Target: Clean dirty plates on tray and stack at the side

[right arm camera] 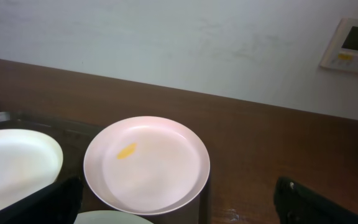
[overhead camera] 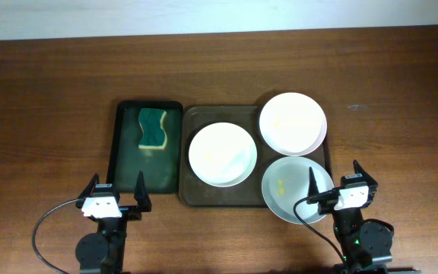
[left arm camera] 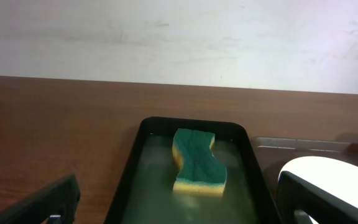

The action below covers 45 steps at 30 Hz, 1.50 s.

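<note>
Brown tray (overhead camera: 195,195) at mid-table, raised rim all round, rounded corners. Just beside its left edge, a narrower black tray (overhead camera: 126,156), with only a thin gap between the two rims. Green-topped, yellow-bottomed sponge (overhead camera: 152,128) lying in the far half of the black tray. Bare wooden table (overhead camera: 44,114) wide open to the left of the black tray, to the right of the brown one, and along the far side up to the pale wall (overhead camera: 204,11).

Three round white plates on the brown tray, crowding its right part. Middle plate (overhead camera: 222,154) flat inside, left of centre, with bare tray floor along its left and near sides. Far plate (overhead camera: 293,122) at the far right corner, reaching out over the far rim and close to the right rim. Near plate (overhead camera: 295,189) at the near right corner, hanging out over the near rim toward the robot. Edges of far and near plates very close; touching or not, cannot tell.

Clear yellow smudge left of centre on the far plate in the right wrist view. Small yellow smudge on the near plate too. Only a faint yellowish tinge on the middle plate.

Left claw (overhead camera: 118,189) just off the near end of the black tray, fingers spread apart, nothing between them. Right claw (overhead camera: 334,179) at the near right corner of the brown tray, fingers likewise apart and empty: left finger over the near plate's right edge, right finger over bare table outside the rim.
</note>
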{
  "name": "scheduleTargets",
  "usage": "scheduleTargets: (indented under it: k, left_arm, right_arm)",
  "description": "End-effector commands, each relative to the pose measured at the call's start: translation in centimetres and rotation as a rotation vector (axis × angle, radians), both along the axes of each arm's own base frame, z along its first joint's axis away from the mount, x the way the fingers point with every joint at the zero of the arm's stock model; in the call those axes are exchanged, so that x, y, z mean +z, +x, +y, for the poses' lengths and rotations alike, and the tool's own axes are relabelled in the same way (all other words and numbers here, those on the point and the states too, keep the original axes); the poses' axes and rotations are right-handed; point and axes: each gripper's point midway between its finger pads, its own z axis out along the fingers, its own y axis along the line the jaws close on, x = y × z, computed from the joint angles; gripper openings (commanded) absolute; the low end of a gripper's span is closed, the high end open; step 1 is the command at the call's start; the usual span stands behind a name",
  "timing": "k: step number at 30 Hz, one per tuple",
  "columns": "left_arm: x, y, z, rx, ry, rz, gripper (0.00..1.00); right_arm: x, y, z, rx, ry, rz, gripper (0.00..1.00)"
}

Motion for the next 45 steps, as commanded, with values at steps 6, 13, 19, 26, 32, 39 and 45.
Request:
scheduleTargets:
  k: [6,13,19,26,32,39,45]
  left_arm:
    - [-0.3,0.0,-0.4,-0.022,0.018,0.009,0.99]
    - [-0.3,0.0,-0.4,-0.022,0.018,0.009,0.99]
    - [-0.3,0.0,-0.4,-0.022,0.018,0.009,0.99]
    - [-0.3,0.0,-0.4,-0.022,0.018,0.009,0.99]
    - [-0.2,0.0,-0.4,-0.023,0.017,0.009,1.00]
    - [-0.2,0.0,-0.6,-0.033,0.016,0.009,0.99]
    - [-0.1,0.0,-1.4,-0.080,0.012,0.002,1.00]
  right_arm:
    - [-0.3,0.0,-0.3,-0.017,0.003,0.006,0.98]
    - [-0.3,0.0,-0.3,-0.017,0.003,0.006,0.98]
    - [-0.3,0.0,-0.3,-0.017,0.003,0.006,0.98]
    - [-0.3,0.0,-0.3,-0.017,0.003,0.006,0.98]
    - [-0.3,0.0,-0.3,-0.017,0.003,0.006,0.98]
    - [0.0,-0.1,1.2,0.062,0.156,0.013,0.98]
    - [0.0,-0.1,1.2,0.062,0.156,0.013,0.98]
